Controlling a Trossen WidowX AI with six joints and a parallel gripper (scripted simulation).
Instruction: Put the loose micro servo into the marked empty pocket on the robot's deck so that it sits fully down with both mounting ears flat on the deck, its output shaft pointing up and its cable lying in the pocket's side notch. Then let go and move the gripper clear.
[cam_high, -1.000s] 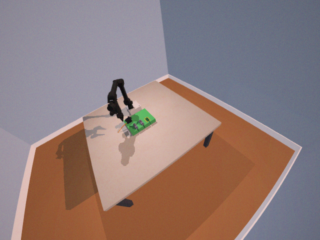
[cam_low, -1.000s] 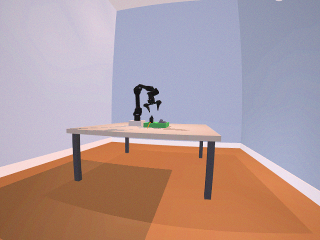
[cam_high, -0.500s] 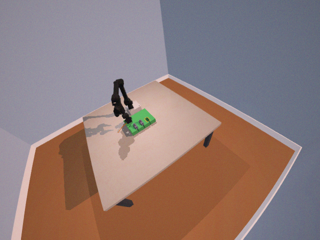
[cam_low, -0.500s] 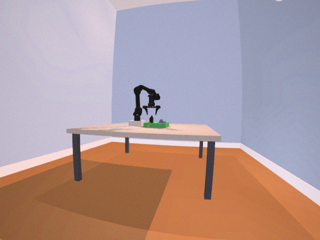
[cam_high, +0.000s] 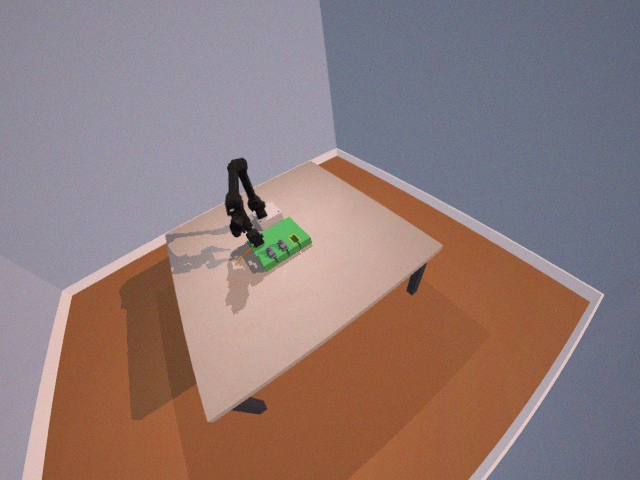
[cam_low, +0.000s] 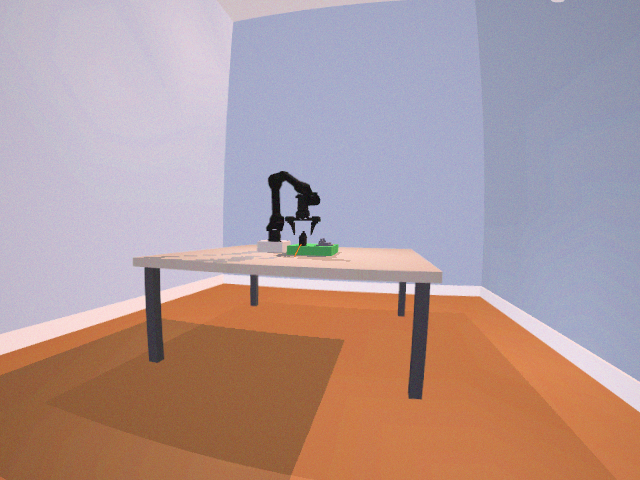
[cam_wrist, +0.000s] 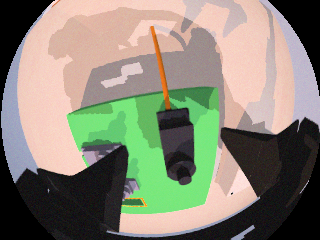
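Observation:
The loose black micro servo (cam_high: 257, 239) (cam_low: 302, 239) (cam_wrist: 176, 135) stands upright on the green deck (cam_high: 289, 225) (cam_low: 312, 251) (cam_wrist: 199, 194), its shaft end up. Its orange cable (cam_high: 244, 255) (cam_low: 297, 250) (cam_wrist: 160, 70) reaches over the deck's edge towards the table. The marked pocket (cam_high: 294, 239) (cam_wrist: 134, 202), outlined in yellow, is empty; the left finger partly hides it in the wrist view. My gripper (cam_low: 302, 232) (cam_wrist: 176, 142) is open and empty, pointing down above the servo. In the wrist view the servo shows between the spread fingers. The top view does not show the fingers clearly.
Two grey servos sit in the deck between the loose servo and the pocket, one nearer (cam_high: 271, 252) and one beside the pocket (cam_high: 282, 245). The arm's white base block (cam_high: 271, 220) (cam_low: 265, 246) stands behind the deck on the table (cam_high: 330, 289) (cam_low: 361, 268).

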